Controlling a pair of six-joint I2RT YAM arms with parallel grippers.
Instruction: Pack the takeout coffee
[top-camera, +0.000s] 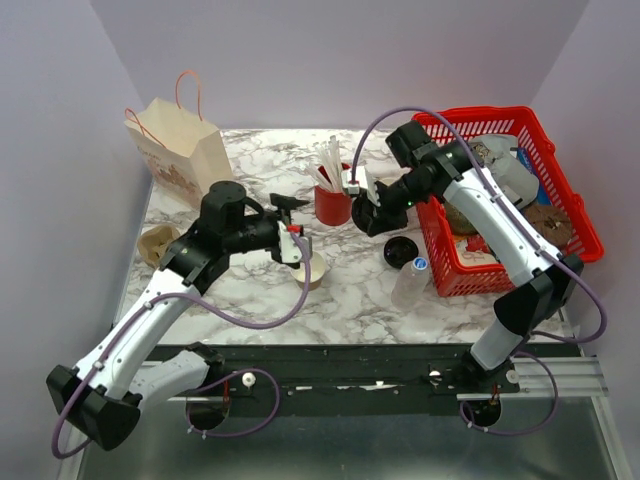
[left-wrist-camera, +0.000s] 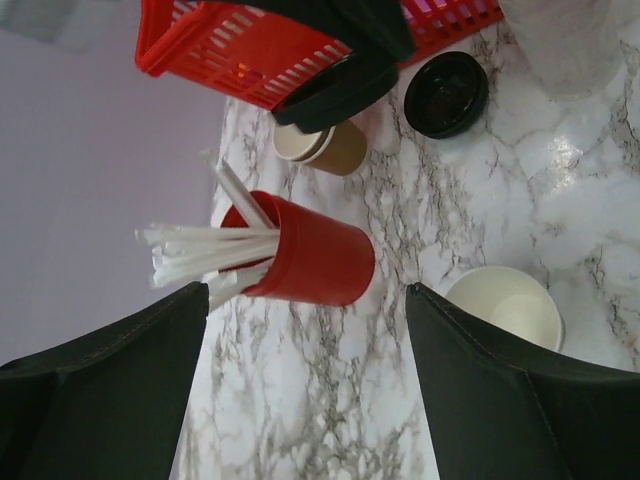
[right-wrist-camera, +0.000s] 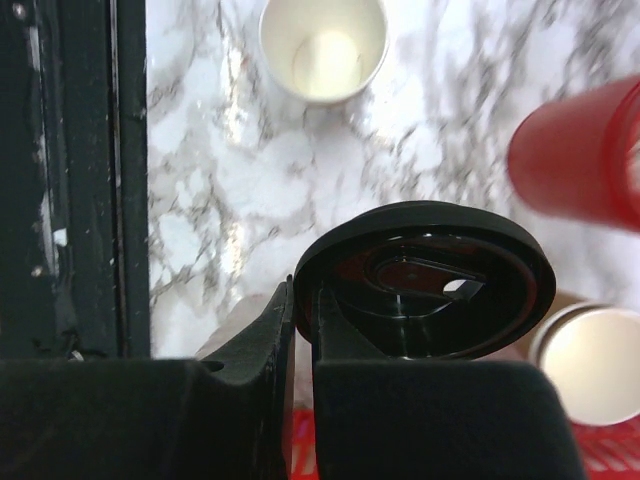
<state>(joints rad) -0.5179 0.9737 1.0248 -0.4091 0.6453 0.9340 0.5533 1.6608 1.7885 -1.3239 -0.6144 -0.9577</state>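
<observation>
No takeout coffee with its lid on is in view. My right gripper (top-camera: 368, 215) (right-wrist-camera: 305, 300) is shut on the rim of a black lid (right-wrist-camera: 430, 285) (left-wrist-camera: 340, 90). It holds the lid high in the air, off to the side of a lidless tan cup (left-wrist-camera: 325, 148) (right-wrist-camera: 590, 360) next to the red cup of white straws (top-camera: 332, 205) (left-wrist-camera: 315, 250). My left gripper (top-camera: 297, 228) (left-wrist-camera: 307, 312) hangs open over bare marble with nothing between its fingers. A second lidless tan cup (left-wrist-camera: 505, 305) (right-wrist-camera: 323, 45) stands just beside its right finger.
A loose black lid (top-camera: 400, 251) (left-wrist-camera: 447, 92) lies on the marble by the red basket (top-camera: 585, 215) of food items. A clear plastic bottle (top-camera: 412, 280) stands near it. A paper bag (top-camera: 178, 150) stands at the back left, with a brown cardboard cup carrier in front of it.
</observation>
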